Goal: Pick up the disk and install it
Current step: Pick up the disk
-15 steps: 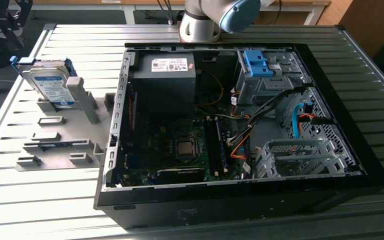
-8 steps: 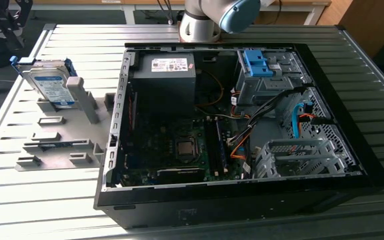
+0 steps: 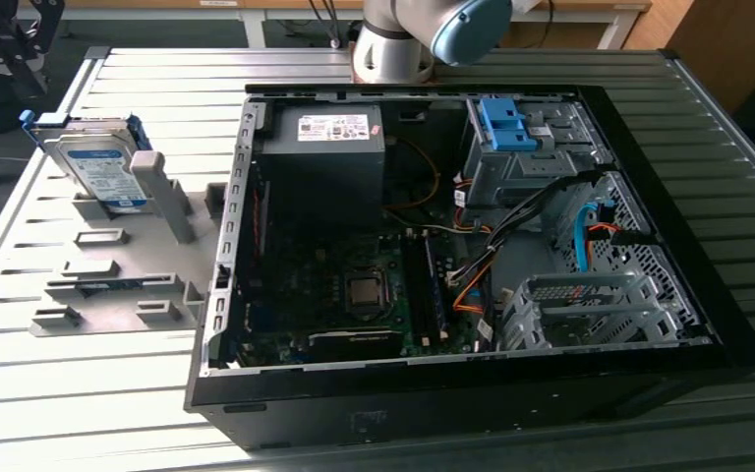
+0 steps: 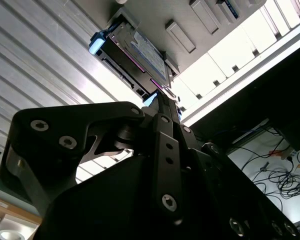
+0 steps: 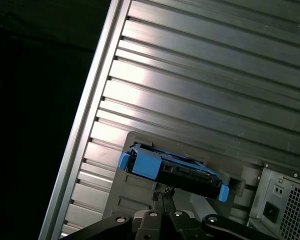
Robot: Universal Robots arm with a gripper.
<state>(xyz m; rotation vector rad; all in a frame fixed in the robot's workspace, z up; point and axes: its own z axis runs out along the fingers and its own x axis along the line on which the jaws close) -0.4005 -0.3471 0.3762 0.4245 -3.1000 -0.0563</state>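
Observation:
The disk (image 3: 97, 169), silver with a white-and-blue label and a blue frame, stands on edge in a slot of the grey holder (image 3: 129, 295) at the exterior view's left, on the slatted table. In both wrist views the disk (image 4: 136, 54) (image 5: 172, 171) lies just beyond my gripper (image 4: 163, 95) (image 5: 162, 192), with a gap between them. The fingers are together with nothing between them.
An open computer case (image 3: 692, 295) fills the table's middle, with a grey power supply box (image 3: 331, 138), a motherboard, cables and a blue plastic clip (image 3: 506, 123) in the drive bay. The arm's base (image 3: 411, 39) stands behind the case. The holder has several empty slots.

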